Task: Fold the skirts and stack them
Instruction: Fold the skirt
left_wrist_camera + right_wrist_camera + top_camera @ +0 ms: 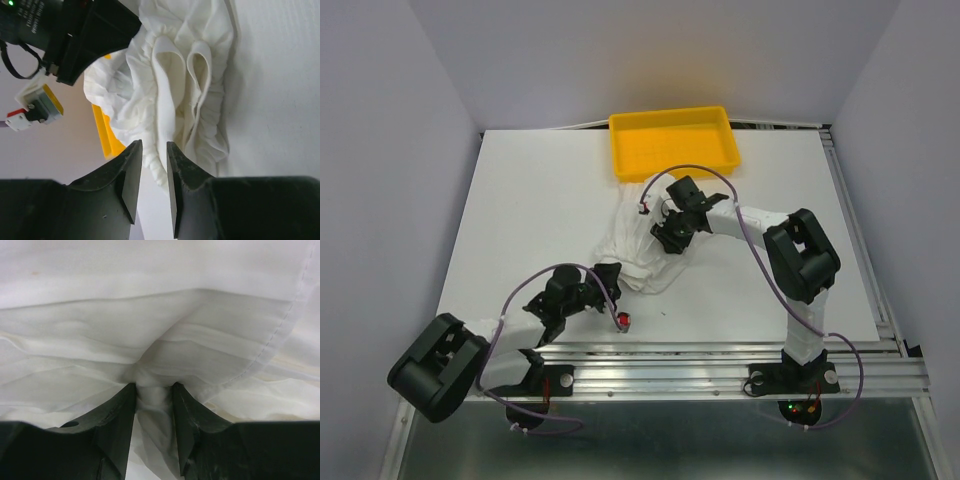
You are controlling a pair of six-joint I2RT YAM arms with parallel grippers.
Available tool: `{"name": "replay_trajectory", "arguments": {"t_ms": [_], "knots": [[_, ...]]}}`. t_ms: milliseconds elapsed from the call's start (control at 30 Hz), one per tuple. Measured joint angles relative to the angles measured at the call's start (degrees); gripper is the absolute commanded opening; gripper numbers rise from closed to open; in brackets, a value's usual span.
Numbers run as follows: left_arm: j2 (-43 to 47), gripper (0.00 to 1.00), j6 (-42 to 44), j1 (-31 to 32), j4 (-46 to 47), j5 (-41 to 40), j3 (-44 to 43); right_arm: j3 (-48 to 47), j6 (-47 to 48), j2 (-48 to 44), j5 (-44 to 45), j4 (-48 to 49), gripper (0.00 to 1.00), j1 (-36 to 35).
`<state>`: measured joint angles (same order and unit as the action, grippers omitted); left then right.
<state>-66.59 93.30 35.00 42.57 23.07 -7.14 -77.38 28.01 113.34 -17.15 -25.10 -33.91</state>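
A crumpled white skirt bundle [632, 252] lies on the white table, in front of the yellow tray. My right gripper [670, 236] is over its far right part, shut on a fold of skirt fabric [152, 390] that bunches between the jaws. My left gripper [609, 279] is at the bundle's near left edge. Its jaws stand a narrow gap apart, with the ruffled skirt edge [154, 159] filling the gap at the tips. The pleated skirt [175, 80] spreads beyond the left fingers. I cannot tell how many skirts the bundle holds.
The yellow tray [632, 160] stands at the back middle of the table and holds nothing; its corner shows in the left wrist view [105, 127]. A small red-and-white plug [624, 320] hangs by the left gripper. A metal rail [720, 352] runs along the near edge.
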Motion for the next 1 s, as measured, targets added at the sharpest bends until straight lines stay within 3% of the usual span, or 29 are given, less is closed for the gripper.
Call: {"name": "replay_trajectory", "arguments": {"t_ms": [33, 167, 367, 533, 833, 1000], "knots": [[1.2, 0.56, 0.1, 0.3, -0.6, 0.5, 0.0, 0.0, 0.0, 0.0, -0.5, -0.1, 0.4, 0.0], [-0.2, 0.74, 0.1, 1.8, -1.9, 0.5, -0.5, -0.1, 0.0, 0.0, -2.5, -1.0, 0.4, 0.0], [-5.4, 0.79, -0.7, 2.1, -3.1, -1.0, -2.3, -0.1, 0.1, 0.0, -3.1, -1.3, 0.4, 0.0], [-2.2, 0.79, -0.6, 2.2, -6.6, -0.6, -2.3, -0.1, 0.3, 0.0, -3.1, -1.3, 0.4, 0.0], [7.3, 0.88, 0.7, 2.2, -22.1, -0.1, -3.1, -0.1, 0.6, 0.0, -3.1, -1.3, 0.4, 0.0], [3.9, 0.91, 2.0, 2.2, -19.4, -0.1, -3.2, -0.1, 0.9, 0.0, -3.2, -1.4, 0.4, 0.0]]}}
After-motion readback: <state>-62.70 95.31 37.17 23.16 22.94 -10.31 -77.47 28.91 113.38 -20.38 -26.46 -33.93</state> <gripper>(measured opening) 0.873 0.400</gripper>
